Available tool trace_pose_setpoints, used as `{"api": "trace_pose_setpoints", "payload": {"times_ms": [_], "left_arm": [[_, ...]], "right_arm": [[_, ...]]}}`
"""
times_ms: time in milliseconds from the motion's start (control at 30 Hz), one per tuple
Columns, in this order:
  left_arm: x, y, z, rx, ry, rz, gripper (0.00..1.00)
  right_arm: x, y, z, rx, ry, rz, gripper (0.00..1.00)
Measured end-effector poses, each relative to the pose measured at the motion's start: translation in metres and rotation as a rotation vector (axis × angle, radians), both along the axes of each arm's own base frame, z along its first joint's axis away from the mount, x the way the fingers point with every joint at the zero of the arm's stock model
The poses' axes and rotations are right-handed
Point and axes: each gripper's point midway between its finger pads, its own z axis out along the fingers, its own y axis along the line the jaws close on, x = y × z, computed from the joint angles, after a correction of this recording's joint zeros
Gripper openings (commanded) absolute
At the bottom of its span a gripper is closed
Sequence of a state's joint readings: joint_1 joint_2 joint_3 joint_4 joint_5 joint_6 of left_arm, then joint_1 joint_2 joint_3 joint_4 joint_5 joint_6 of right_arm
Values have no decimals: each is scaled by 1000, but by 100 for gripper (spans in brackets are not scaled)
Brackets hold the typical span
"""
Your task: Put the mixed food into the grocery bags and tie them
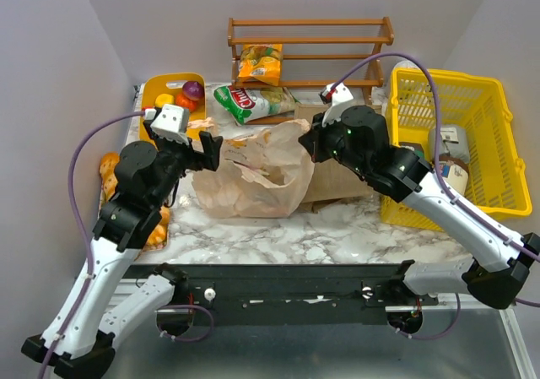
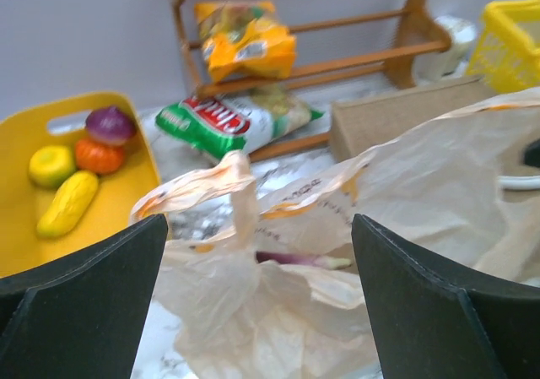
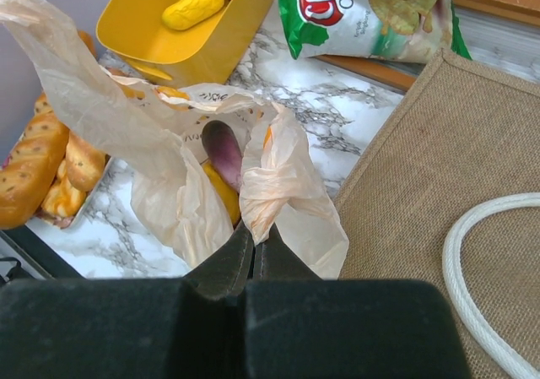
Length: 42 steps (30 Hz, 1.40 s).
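The jute tote (image 3: 439, 168) was laid toward the right edge; the plastic bag (image 1: 253, 172) was slumped mid-table, one handle (image 3: 278, 176) pinched by the right gripper (image 3: 253, 237), the left gripper (image 2: 259, 227) spread, empty. Tugged hard, thin film could be torn.

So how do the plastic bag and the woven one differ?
The plastic bag is thin, translucent peach, crumpled; the jute tote is stiff tan weave. The plastic bag holds food and is pinched by the right arm's jaws; the jute tote lies flat, ungripped. Both have handles.
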State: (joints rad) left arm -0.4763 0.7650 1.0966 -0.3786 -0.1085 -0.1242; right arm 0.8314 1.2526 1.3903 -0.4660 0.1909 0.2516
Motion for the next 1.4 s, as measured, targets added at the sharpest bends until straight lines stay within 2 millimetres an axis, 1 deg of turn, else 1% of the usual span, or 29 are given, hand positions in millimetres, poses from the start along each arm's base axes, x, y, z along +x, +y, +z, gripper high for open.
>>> {"api": "trace_pose_setpoints", "payload": {"times_ms": [100, 133, 200, 267, 300, 400, 433, 467, 500, 567, 600, 667, 700, 767, 800, 900, 1000, 1100, 1167, 1200, 1233, 1300, 1333, 1400], "left_arm": [[19, 15, -26, 10, 81, 47, 99], [24, 17, -36, 15, 107, 53, 99], [34, 18, -60, 25, 169, 53, 99], [39, 15, -76, 33, 212, 35, 99], [42, 12, -82, 34, 226, 20, 99], [49, 4, -89, 29, 231, -13, 98], [53, 1, -92, 29, 230, -23, 93], [55, 0, -93, 29, 229, -27, 83], [58, -1, -96, 30, 229, -30, 66], [63, -3, -100, 37, 230, -31, 55], [65, -2, -103, 43, 230, -29, 44], [67, -1, -104, 40, 227, -16, 31], [68, 0, -102, 38, 217, -12, 18], [71, 2, -93, 29, 182, -4, 3], [72, 4, -88, 19, 164, 2, 0], [73, 8, -72, 2, 128, 13, 0], [74, 13, -35, -31, 62, 21, 0], [71, 21, 11, -55, -25, 25, 0], [68, 25, 36, -60, -76, 24, 0], [66, 27, 45, -59, -96, 23, 0], [65, 29, 50, -57, -111, 26, 0], [65, 31, 51, -50, -115, 25, 0], [66, 31, 48, -47, -112, 27, 0], [68, 35, 32, -39, -83, 39, 0]], "right_arm": [[2, 0, 4, 7, -3, 12, 1], [3, 1, 5, 8, -3, 18, 1], [2, 2, 6, 13, -3, 28, 1], [2, 2, 7, 15, -2, 36, 1], [1, 3, 7, 16, -1, 40, 1], [1, 3, 6, 17, 1, 49, 1], [1, 4, 6, 17, 2, 51, 1], [1, 4, 6, 18, 2, 51, 1], [1, 4, 6, 17, 3, 54, 1], [1, 4, 6, 16, 3, 57, 1], [1, 4, 6, 16, 3, 58, 1], [2, 5, 8, 17, 0, 58, 1], [3, 5, 10, 17, -4, 60, 1], [5, 7, 17, 15, -17, 64, 1], [7, 9, 21, 18, -26, 67, 1], [12, 11, 37, 18, -53, 67, 1], [16, 9, 54, 9, -84, 65, 1], [20, 5, 77, 18, -133, 57, 1], [22, 1, 92, 29, -167, 47, 1], [23, 0, 98, 34, -179, 43, 1], [23, -2, 101, 36, -187, 40, 1], [28, -4, 101, 31, -189, 30, 1], [31, -5, 98, 26, -184, 24, 1], [41, -5, 88, 9, -165, 13, 1]]}}
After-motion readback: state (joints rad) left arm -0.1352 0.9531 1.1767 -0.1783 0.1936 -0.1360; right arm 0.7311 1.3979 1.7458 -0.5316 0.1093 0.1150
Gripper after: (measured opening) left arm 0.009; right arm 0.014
